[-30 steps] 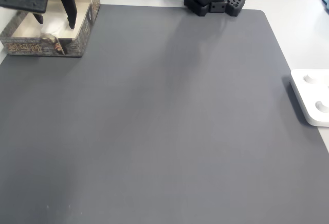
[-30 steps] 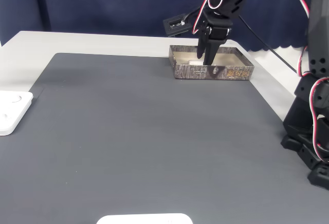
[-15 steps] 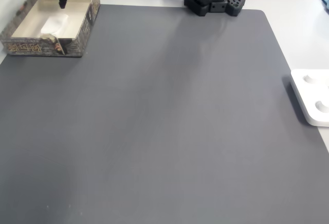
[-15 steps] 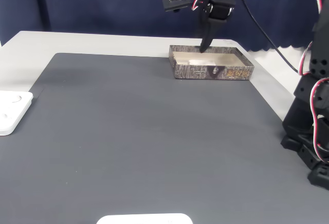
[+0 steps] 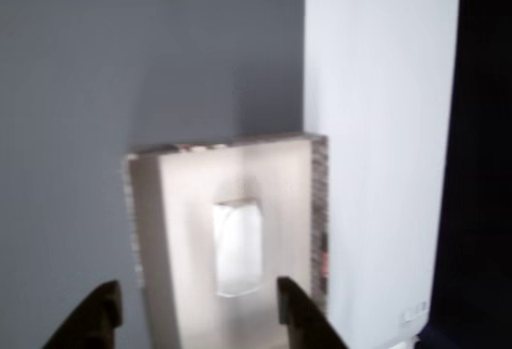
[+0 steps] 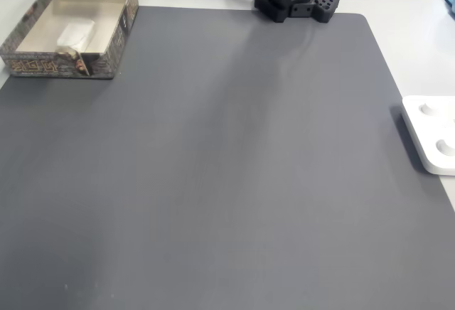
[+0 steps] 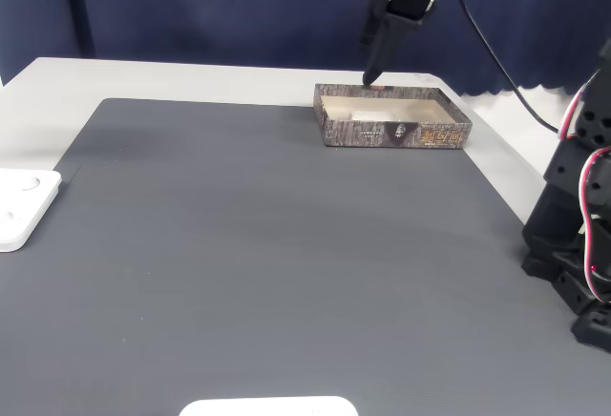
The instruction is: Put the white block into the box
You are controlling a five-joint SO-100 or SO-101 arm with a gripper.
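The white block lies flat inside the box, the gripper hangs above with fingers apart and empty; placement appears complete, leaving only a clear withdrawal.

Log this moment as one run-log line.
white block: resting inside box | tool: open, empty, above box | mat: nothing else on it but white plastic pieces at its edges
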